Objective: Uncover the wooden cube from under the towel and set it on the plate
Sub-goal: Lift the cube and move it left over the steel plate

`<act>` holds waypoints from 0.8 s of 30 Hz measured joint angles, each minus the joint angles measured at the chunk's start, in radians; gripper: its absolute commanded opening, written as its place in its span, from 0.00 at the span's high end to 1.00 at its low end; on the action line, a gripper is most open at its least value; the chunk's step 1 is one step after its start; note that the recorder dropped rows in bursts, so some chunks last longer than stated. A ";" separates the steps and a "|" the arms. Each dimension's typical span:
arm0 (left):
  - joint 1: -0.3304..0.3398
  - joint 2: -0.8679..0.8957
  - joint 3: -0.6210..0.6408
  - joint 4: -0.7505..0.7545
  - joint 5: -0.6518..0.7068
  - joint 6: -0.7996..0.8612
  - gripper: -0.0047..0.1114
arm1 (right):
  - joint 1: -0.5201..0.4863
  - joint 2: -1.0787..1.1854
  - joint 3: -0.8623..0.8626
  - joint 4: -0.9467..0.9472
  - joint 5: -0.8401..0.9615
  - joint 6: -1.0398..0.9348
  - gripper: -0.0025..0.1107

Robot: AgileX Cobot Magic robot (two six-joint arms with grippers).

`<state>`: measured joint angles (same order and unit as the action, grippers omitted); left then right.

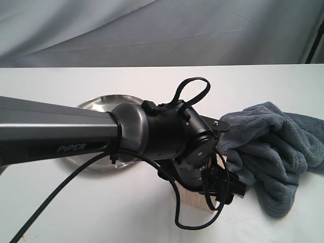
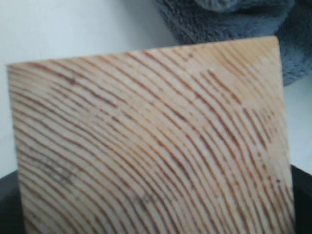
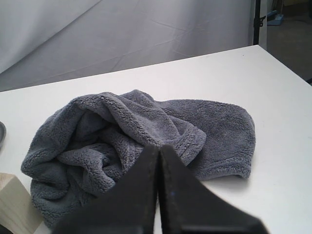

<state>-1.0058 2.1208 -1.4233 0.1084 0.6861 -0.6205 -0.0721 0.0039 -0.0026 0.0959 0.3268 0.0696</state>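
Observation:
The wooden cube [image 2: 151,141] fills the left wrist view, pale with curved striped grain. My left gripper [image 2: 156,214] straddles it, with dark fingers [image 2: 9,204] pressed against both of its sides. From outside, the cube [image 1: 195,198] peeks out under that gripper [image 1: 212,191], near the table's front. The grey-blue towel [image 1: 273,147] lies crumpled just right of it, off the cube. The steel plate [image 1: 96,106] sits to the left, partly hidden by the arm. My right gripper [image 3: 158,148] is shut and empty, hovering short of the towel [image 3: 146,131], with the cube [image 3: 12,204] off to one side.
The left arm's grey link and black wrist [image 1: 152,134] stretch across the plate, with a loose cable [image 1: 192,88] looping above and below. A grey backdrop cloth [image 1: 162,30] hangs behind the white table [image 1: 76,202]. The plate's rim [image 3: 1,132] shows at the edge of the right wrist view.

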 measured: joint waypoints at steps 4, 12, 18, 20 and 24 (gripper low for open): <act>0.000 -0.004 0.000 0.000 0.018 0.002 0.46 | 0.000 0.000 0.000 0.000 0.000 0.000 0.98; 0.000 -0.067 0.000 0.002 0.047 0.002 0.46 | 0.000 0.000 0.000 0.000 0.000 0.000 0.98; 0.000 -0.145 0.000 0.066 0.054 0.000 0.46 | 0.000 0.000 0.000 0.000 0.000 0.000 0.98; 0.000 -0.168 0.000 0.070 0.059 -0.002 0.46 | 0.000 0.000 0.000 0.000 0.000 0.000 0.98; 0.021 -0.197 0.000 0.070 0.063 -0.014 0.46 | 0.000 0.000 0.000 0.000 0.000 0.000 0.98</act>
<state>-0.9848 1.9237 -1.4233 0.1787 0.7489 -0.6345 -0.0721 0.0039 -0.0026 0.0959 0.3268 0.0696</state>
